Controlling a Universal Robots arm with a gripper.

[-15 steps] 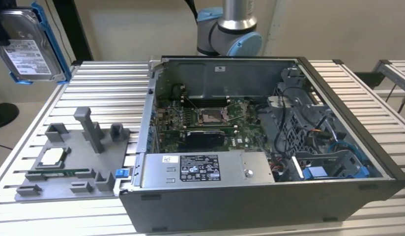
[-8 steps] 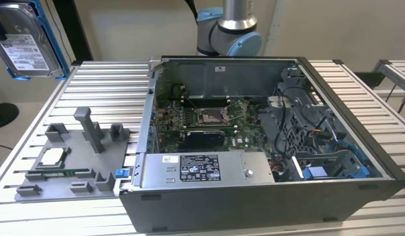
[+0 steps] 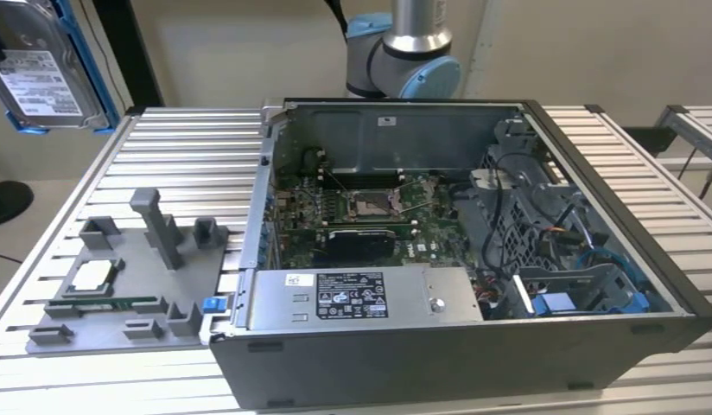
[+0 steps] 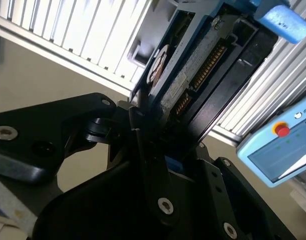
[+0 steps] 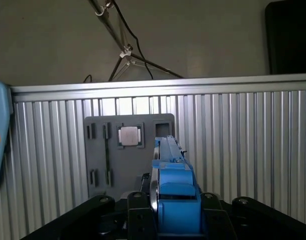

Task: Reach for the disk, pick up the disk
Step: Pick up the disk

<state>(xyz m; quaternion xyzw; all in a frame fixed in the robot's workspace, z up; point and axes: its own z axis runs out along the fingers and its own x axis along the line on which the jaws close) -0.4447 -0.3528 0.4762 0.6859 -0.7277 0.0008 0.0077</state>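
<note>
The gripper (image 5: 173,205) pinches the disk (image 5: 169,152), its jaws closed on the disk's two sides. The disk hangs lifted over the tabletop's (image 3: 160,147) far corner, at the exterior view's left.

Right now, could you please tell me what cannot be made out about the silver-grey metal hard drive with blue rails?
- Exterior view: the silver-grey metal hard drive with blue plastic rails is cut off by the left and top edges.
- Second wrist view: the black gripper clamping it hides its gripped end.
- First wrist view: it stands edge-on, so its label face is hidden.
</note>
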